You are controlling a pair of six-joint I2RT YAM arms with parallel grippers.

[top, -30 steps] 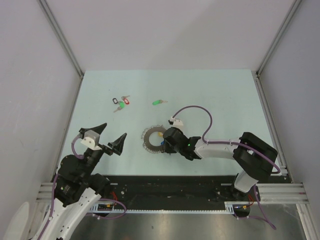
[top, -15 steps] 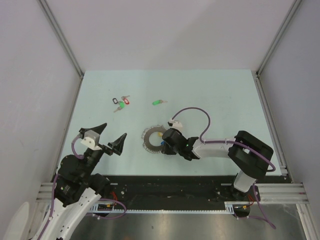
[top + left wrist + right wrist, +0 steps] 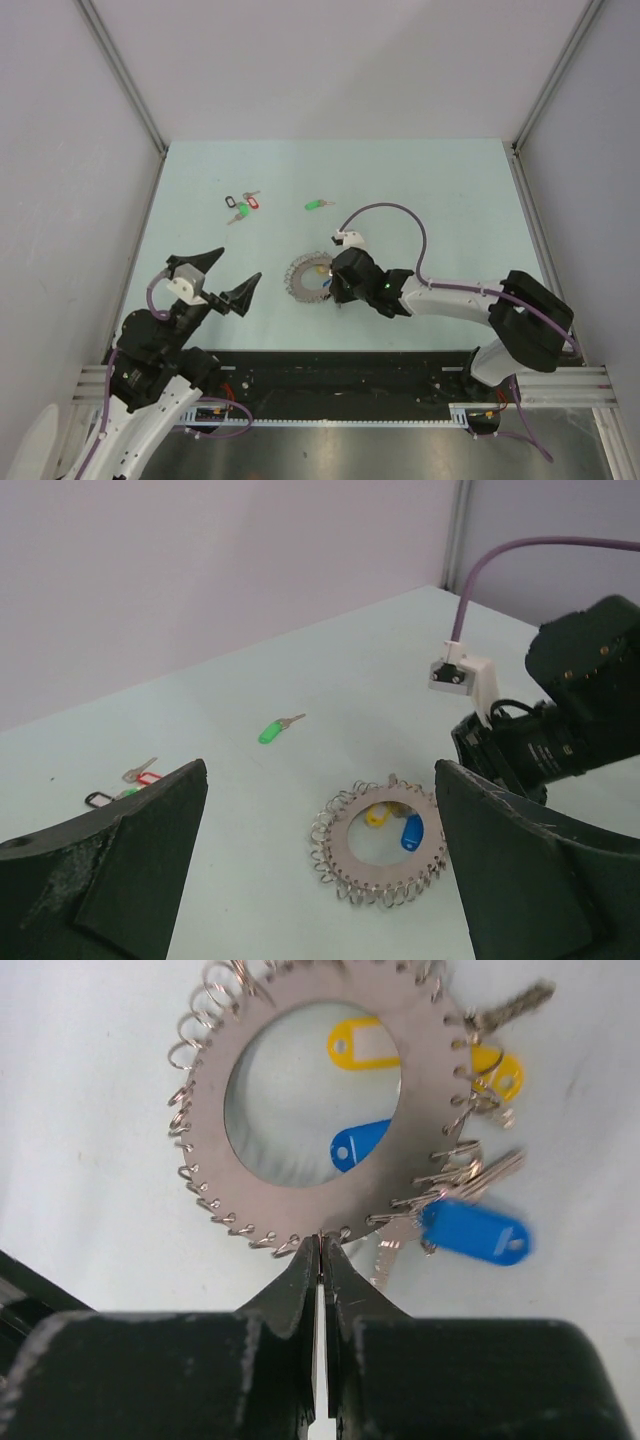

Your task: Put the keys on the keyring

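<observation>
The keyring (image 3: pixel 303 277) is a grey metal disc with a wide hole and wire loops round its rim. My right gripper (image 3: pixel 320 1245) is shut on one wire loop at the near rim of the keyring (image 3: pixel 300 1185). A silver key with a blue tag (image 3: pixel 472 1230) hangs from loops on its right side. A second blue tag (image 3: pixel 358 1145) shows through the hole. The key with the bright green tag (image 3: pixel 317 204) lies alone on the table beyond the ring, and also shows in the left wrist view (image 3: pixel 270 730). My left gripper (image 3: pixel 237 268) is open and empty, left of the ring.
Two yellow tags (image 3: pixel 362 1042) also sit at the ring. A bunch of keys tagged black, red and green (image 3: pixel 241 206) lies at the back left. The right arm's purple cable (image 3: pixel 400 215) arcs over the table behind the ring.
The right arm has stretched out, its elbow swinging right, and the ring has shifted slightly up and right with the gripper. The left gripper has edged a little right.
</observation>
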